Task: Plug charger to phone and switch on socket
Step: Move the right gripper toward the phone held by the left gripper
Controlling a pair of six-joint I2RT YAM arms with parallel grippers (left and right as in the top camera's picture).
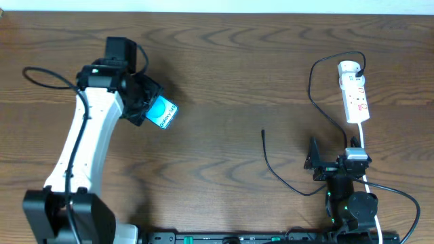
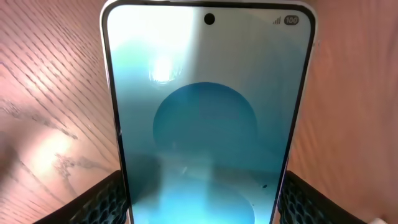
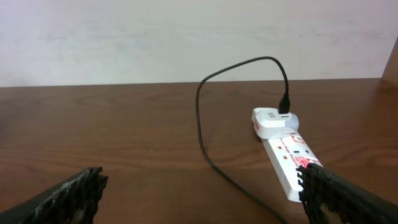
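Observation:
The phone [image 1: 163, 113], with a teal-blue screen, is held above the table at the left. It fills the left wrist view [image 2: 205, 112]. My left gripper [image 1: 150, 107] is shut on its two long edges, with a finger on each side [image 2: 202, 190]. The charger cable [image 1: 285, 181] runs from a white adapter [image 1: 348, 68] on the socket [image 1: 355, 98]. It loops down and ends in a plug tip [image 1: 264, 133] lying free on the table. My right gripper [image 1: 332, 156] is open and empty, just in front of the socket [image 3: 287, 155]. The cable [image 3: 202, 124] lies on the table below its fingers [image 3: 202, 199].
The white cord [image 1: 363, 146] of the power strip runs down past my right arm. The table is dark wood, with a pale wall behind it [image 3: 186, 37]. My left arm [image 1: 85, 142] stretches along the left side.

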